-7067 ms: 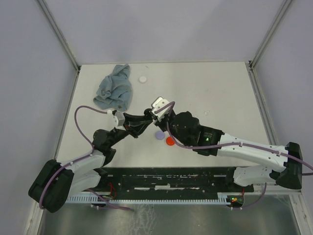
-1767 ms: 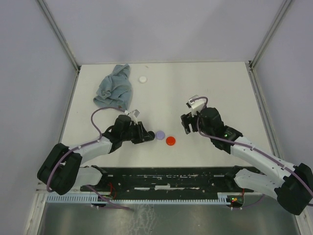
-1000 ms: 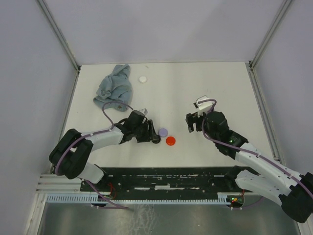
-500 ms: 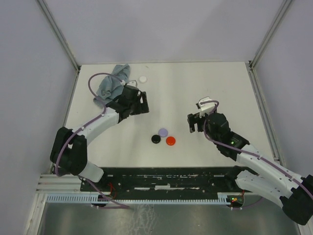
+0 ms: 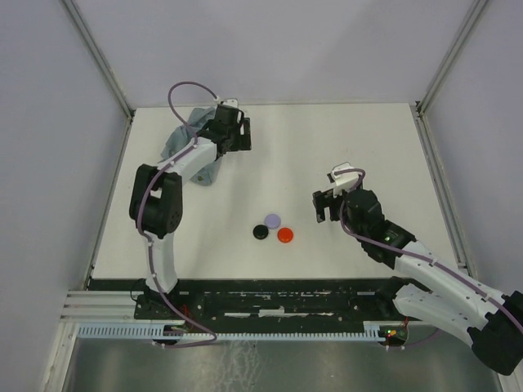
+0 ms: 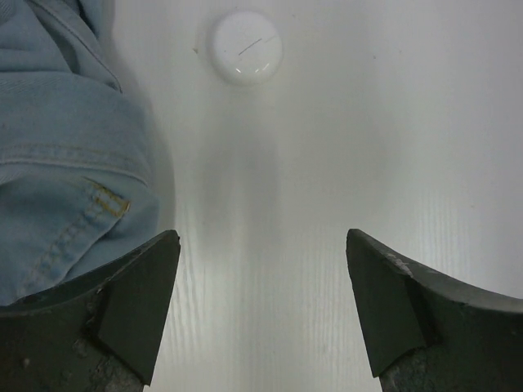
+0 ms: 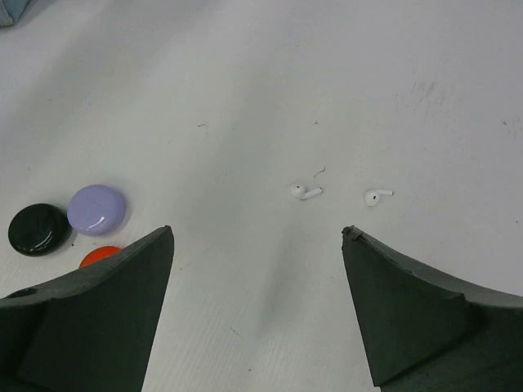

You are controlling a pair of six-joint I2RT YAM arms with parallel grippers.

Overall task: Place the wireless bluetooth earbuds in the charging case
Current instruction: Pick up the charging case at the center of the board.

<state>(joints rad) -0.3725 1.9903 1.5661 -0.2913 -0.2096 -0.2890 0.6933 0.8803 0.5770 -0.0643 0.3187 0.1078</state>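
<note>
Two tiny glossy white earbuds with short stems lie on the matte white table, well right of the smooth lavender disc. The right pincer points toward them, jaws apart, on a low, bent arm. Far beyond that disc, on a long-reaching but still bent arm, the left pincer stands spread before a round white case and crumpled, stitched blue cloth.

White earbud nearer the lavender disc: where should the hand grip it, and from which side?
Probably from straight above, pinching the white earbud across its rounded head: it lies flat on the table, stem sideways, nothing crowding it.
</note>
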